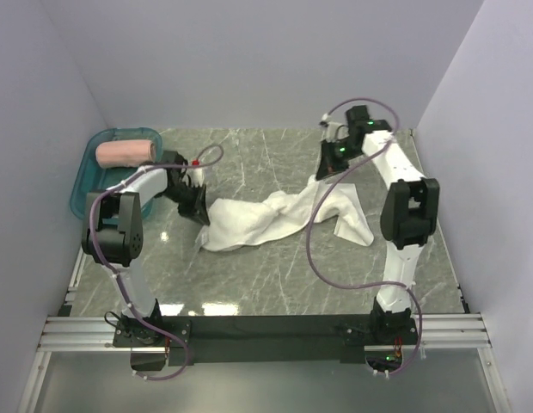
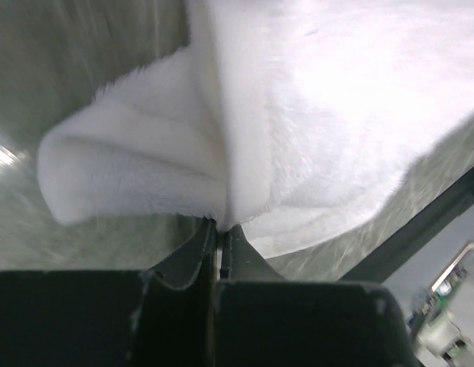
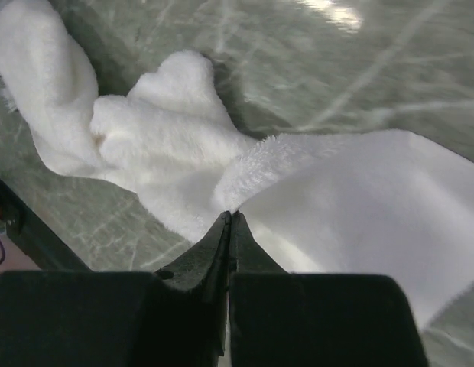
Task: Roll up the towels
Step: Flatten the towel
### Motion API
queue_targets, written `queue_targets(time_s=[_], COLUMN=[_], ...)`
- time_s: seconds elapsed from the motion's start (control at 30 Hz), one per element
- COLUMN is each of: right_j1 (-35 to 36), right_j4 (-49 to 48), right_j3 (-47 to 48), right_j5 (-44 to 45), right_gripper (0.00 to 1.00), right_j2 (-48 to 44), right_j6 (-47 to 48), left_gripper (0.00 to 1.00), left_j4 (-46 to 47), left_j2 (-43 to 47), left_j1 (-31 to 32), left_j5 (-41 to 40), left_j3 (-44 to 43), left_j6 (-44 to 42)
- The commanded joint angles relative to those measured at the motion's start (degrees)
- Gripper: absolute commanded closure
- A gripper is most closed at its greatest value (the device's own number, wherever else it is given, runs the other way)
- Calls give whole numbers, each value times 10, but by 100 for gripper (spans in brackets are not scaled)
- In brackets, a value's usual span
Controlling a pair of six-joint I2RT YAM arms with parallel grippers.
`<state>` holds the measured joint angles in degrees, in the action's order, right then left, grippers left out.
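The white towel point(image 1: 275, 215) lies crumpled across the middle of the table, stretched between my two grippers. My left gripper point(image 1: 200, 213) is shut on the towel's left end; in the left wrist view point(image 2: 219, 224) the cloth point(image 2: 298, 115) bunches out of the closed jaws. My right gripper point(image 1: 327, 168) is shut on the towel's back edge; in the right wrist view point(image 3: 229, 215) the cloth point(image 3: 352, 199) spreads from the pinched fold. The salmon-pink towel point(image 1: 125, 152) lies rolled inside the teal tray point(image 1: 81, 181) at the far left.
The table top point(image 1: 258, 284) is grey-green marble, walled by white panels on three sides. A black bar and aluminium rail point(image 1: 266, 327) run along the near edge at the arm bases.
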<state>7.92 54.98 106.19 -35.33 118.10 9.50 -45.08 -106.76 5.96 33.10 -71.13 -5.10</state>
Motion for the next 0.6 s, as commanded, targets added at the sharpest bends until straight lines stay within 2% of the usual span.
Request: queue_targets(time_s=[0.0,0.17,0.27,0.37,0.4,0.47,0.5,0.57], right_j1=[-54,-77,-76,-77,-67,-49,-35,8], right_j4=[18,35,66,65,66,63,58,37], right_j3=[33,72,37,-109,-203,-299,-389,-467], right_j5=[-1,24,12,6,12,45,57,90], right_gripper=[100,100,100,100,100,100,100,100], right_j2=[-76,-126,-167,-249,-272,-337,-359,-417], right_j6=[51,89,127,171,186,232,242,256], left_gripper=[99,99,100,99,100,100,100,99], left_j4=[-3,-33,-51,-92,-100,-96,-92,-80], left_j2=[19,39,62,65,69,84,89,97], left_j1=[-10,-10,-15,-20,-29,-44,-57,-72], left_j5=[58,100,101,65,58,32,18,-4], left_j3=[-94,-182,-204,-185,-170,-107,-85,-35], left_j6=[2,-3,-13,-43,-60,-68,-72,-76])
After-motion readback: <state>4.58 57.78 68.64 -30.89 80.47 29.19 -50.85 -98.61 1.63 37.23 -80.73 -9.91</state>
